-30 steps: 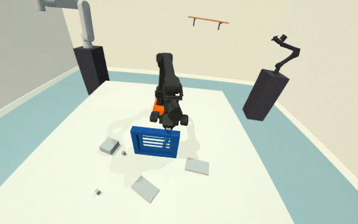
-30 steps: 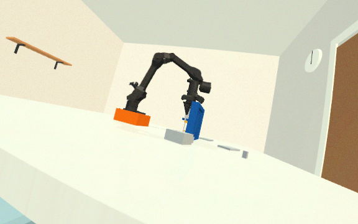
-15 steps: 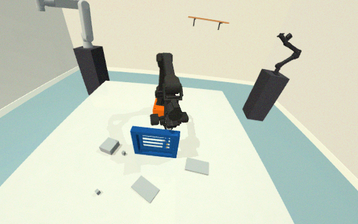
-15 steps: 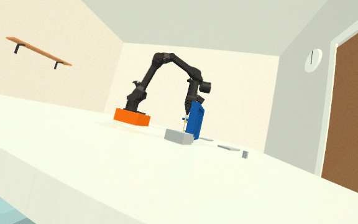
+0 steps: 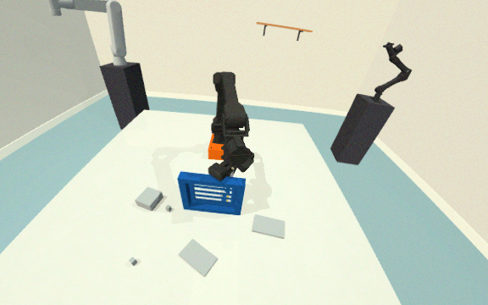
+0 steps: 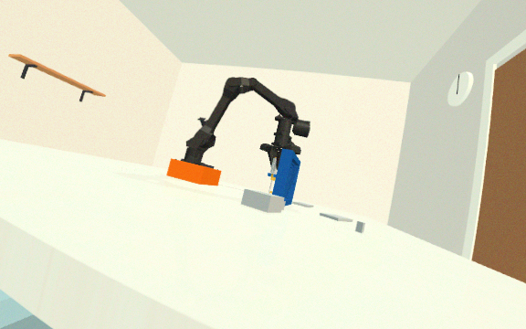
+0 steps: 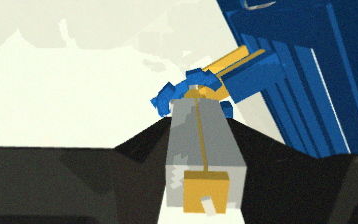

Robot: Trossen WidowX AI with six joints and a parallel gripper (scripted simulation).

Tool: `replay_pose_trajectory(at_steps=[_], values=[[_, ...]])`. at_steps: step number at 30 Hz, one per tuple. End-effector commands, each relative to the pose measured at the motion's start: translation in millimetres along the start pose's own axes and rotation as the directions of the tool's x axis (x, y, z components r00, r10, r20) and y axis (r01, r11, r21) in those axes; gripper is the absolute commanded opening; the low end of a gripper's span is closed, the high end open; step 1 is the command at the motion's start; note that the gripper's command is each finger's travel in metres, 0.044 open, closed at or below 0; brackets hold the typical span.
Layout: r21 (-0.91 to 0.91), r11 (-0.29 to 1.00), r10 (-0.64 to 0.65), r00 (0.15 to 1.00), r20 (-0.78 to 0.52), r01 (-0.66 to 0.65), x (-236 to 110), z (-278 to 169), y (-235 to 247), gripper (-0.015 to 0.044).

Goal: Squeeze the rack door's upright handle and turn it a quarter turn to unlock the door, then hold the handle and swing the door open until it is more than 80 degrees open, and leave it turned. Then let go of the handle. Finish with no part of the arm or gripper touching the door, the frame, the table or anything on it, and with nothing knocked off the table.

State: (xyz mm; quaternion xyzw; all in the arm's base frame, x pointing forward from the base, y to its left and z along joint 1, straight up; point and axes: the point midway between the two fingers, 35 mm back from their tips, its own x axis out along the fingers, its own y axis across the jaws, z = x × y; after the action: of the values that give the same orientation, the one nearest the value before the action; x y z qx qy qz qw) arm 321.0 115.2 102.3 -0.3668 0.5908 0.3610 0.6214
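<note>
The pincer (image 5: 232,171) (image 6: 274,163) (image 7: 197,125) is clamped on the upright handle (image 5: 233,174) (image 6: 273,167) (image 7: 205,137), at the far right of the blue rack (image 5: 212,176) (image 6: 286,175) (image 7: 300,30) in the top view. In the wrist view the grip is seen oblique to the rack, so the turn is judged to be under way, perhaps short of the full quarter. If the pull is begun too soon, the latch may bind and the whole rack may be dragged. If the wrist axis is off the handle's axis, the handle may be twisted out between the fingers, or a finger may be driven against the blue collar (image 7: 200,77).

The slatted door (image 5: 224,194) (image 7: 287,100) appears closed within its frame. During the swing, an arc unmatched to the hinge could cause slip, and the arm's elbow or wrist could be brought against the rack's top edge. On the surface (image 5: 100,233) (image 6: 153,228), the grey block (image 5: 147,197) (image 6: 263,201) lies left of the rack; it could be struck if the withdrawal is made low and sideways
</note>
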Motion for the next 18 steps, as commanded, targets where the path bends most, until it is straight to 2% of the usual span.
replay_pose_trajectory(at_steps=[1, 7, 13, 16, 18], values=[[-0.186, 0.982, 0.0, 1.0, -0.003, 0.0, 0.7, -0.6, -0.2, 0.0027], [-0.464, 0.886, 0.0, 1.0, -0.003, -0.001, 0.7, -0.6, -0.2, 0.0027], [-0.702, 0.712, 0.0, 1.0, -0.003, -0.002, 0.8, -0.6, -0.1, 0.0027], [-0.779, 0.627, 0.0, 1.0, -0.003, -0.002, 0.8, -0.6, -0.1, 0.0027], [-0.784, 0.621, 0.0, 1.0, -0.003, -0.002, 0.8, -0.6, -0.1, 0.0027]])
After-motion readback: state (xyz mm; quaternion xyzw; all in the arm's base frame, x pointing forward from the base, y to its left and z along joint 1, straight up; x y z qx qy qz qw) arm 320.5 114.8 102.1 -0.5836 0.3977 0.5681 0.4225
